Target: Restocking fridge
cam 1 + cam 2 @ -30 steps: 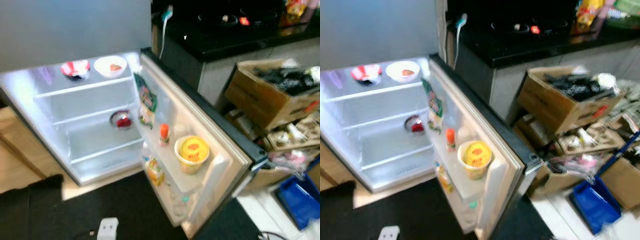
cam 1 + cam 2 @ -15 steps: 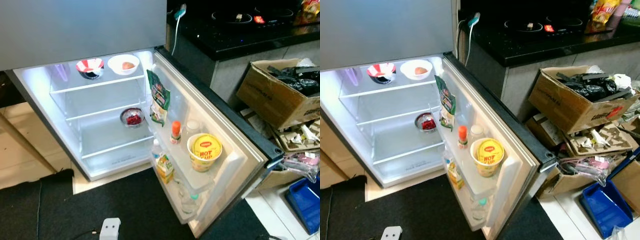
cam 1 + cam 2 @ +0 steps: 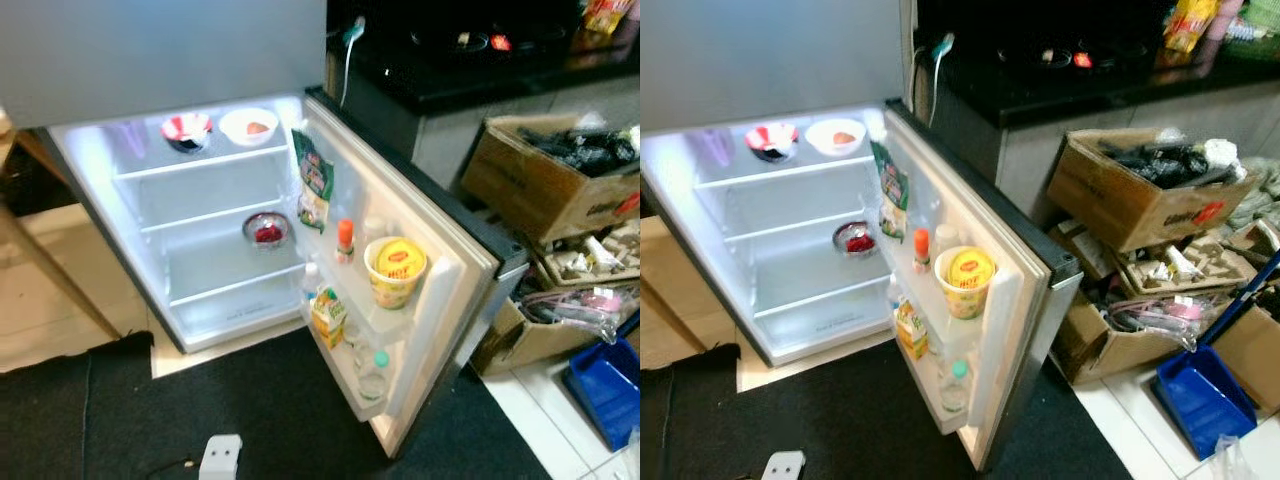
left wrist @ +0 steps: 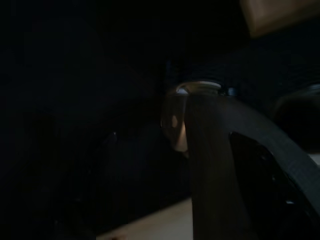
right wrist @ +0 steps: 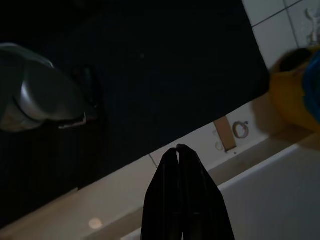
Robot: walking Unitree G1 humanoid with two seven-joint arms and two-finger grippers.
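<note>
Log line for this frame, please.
phase: facing open white fridge | door shelf: yellow noodle cup | right gripper: shut, idle | left: unclear

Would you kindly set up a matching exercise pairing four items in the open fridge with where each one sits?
Items:
1. white bowl
2. small bowl of red food
3. yellow noodle cup
4. juice carton

Places:
A. lower door shelf
B. top shelf inside
C. upper door shelf, beside the orange-capped bottle
D. bottom shelf inside

Pairs: 1-B, 2-D, 3-C, 4-A
</note>
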